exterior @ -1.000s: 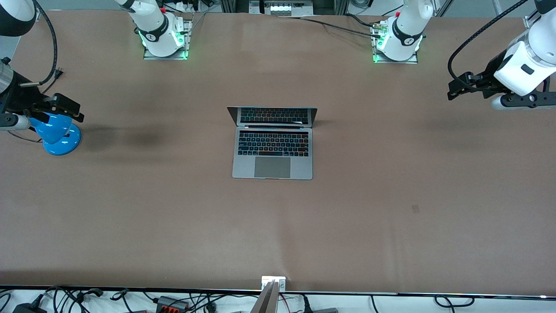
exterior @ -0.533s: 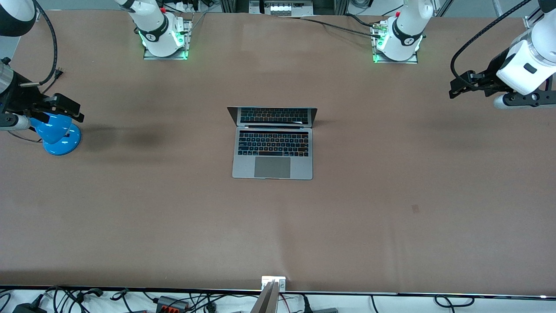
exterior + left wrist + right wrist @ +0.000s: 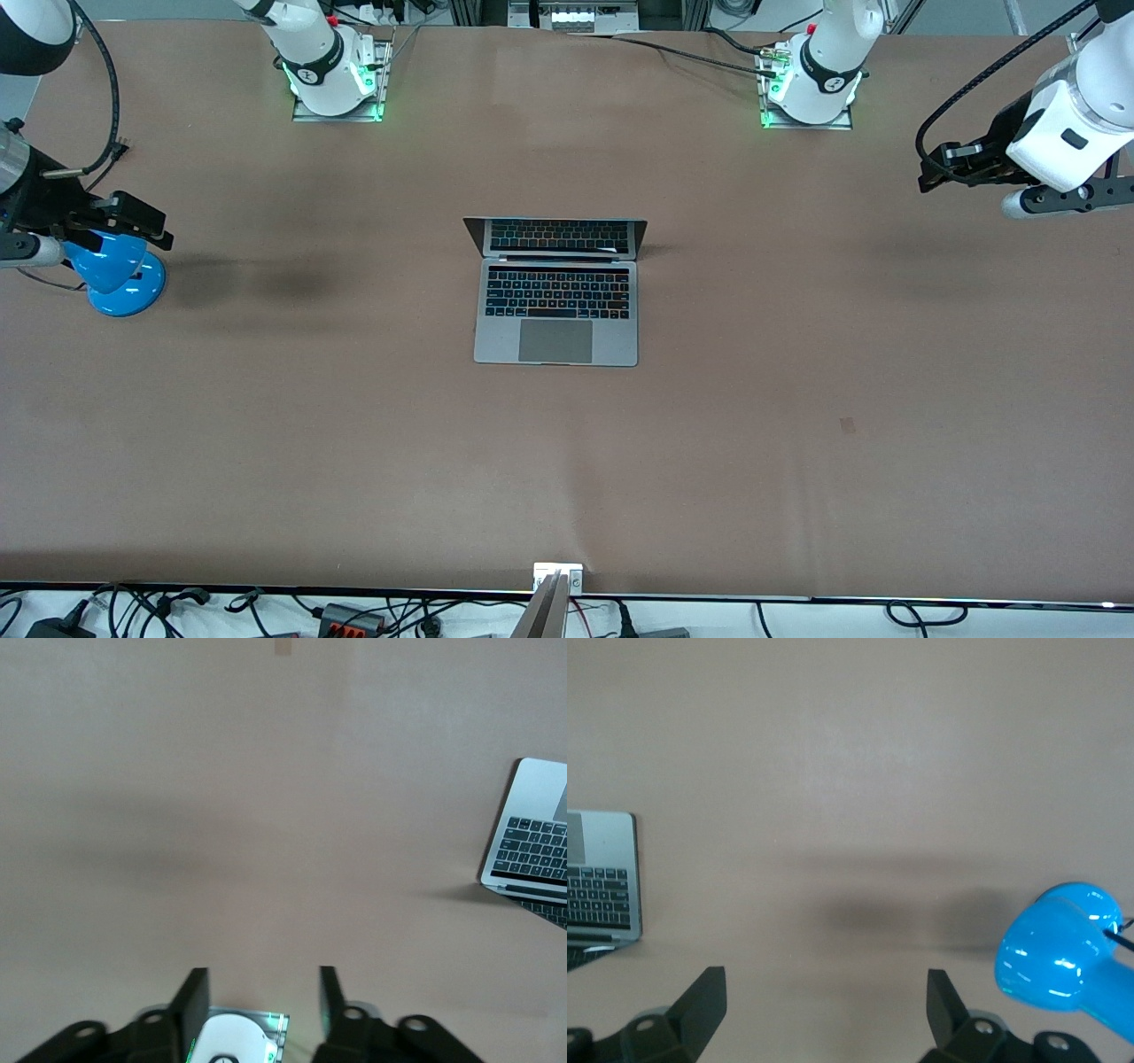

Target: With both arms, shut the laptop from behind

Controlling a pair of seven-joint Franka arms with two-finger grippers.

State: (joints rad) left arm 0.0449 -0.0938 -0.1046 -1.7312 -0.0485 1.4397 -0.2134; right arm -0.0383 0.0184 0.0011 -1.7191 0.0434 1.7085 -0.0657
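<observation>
The laptop (image 3: 556, 310) is silver-grey and lies open at the middle of the table, its dark screen upright and facing the front camera. Its corner shows in the left wrist view (image 3: 536, 850) and in the right wrist view (image 3: 602, 873). My left gripper (image 3: 928, 170) hangs open and empty over the table near the left arm's end, well away from the laptop; its jaws (image 3: 263, 1001) stand apart. My right gripper (image 3: 162, 232) hangs open and empty over the right arm's end, jaws (image 3: 826, 1001) wide apart, next to the blue lamp.
A blue desk lamp (image 3: 115, 275) stands at the right arm's end of the table, also seen in the right wrist view (image 3: 1059, 961). The two arm bases (image 3: 337, 84) (image 3: 811, 84) glow green at the table's edge farthest from the front camera.
My left gripper has drifted a little toward the arm bases' edge of the table. The right gripper and the laptop have hardly moved.
</observation>
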